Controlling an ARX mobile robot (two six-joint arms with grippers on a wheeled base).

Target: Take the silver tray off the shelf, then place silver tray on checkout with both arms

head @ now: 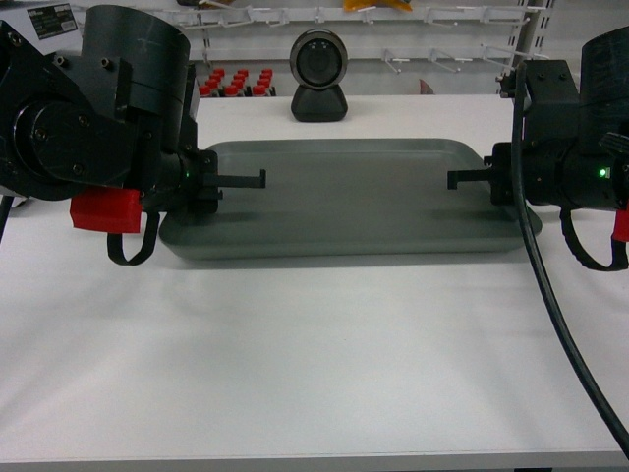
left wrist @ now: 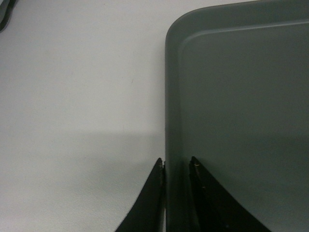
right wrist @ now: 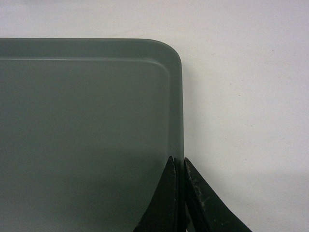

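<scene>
- While both arms flank it, flat grey-silver rectangular tray [head: 344, 202] lies on white smooth checkout tabletop [head: 295, 364], toward far edge, near black round camera device [head: 318, 76].
- L gripper [left wrist: 176, 166] is slightly open at tray's left rim.
- R gripper [right wrist: 177, 164] clamps right rim, apparently tight.

The silver tray [head: 344, 202] lies flat on the white checkout [head: 295, 364], its long side running left to right. The left gripper [head: 257, 179] reaches in over the tray's left end, and the right gripper [head: 454, 180] over its right end, both pointing toward the middle. Whether the fingers actually pinch the rim is hard to judge from this angle. Behind the tray stands a round black camera [head: 318, 75], with red-capped bottles [head: 236, 83] farther back.
</scene>
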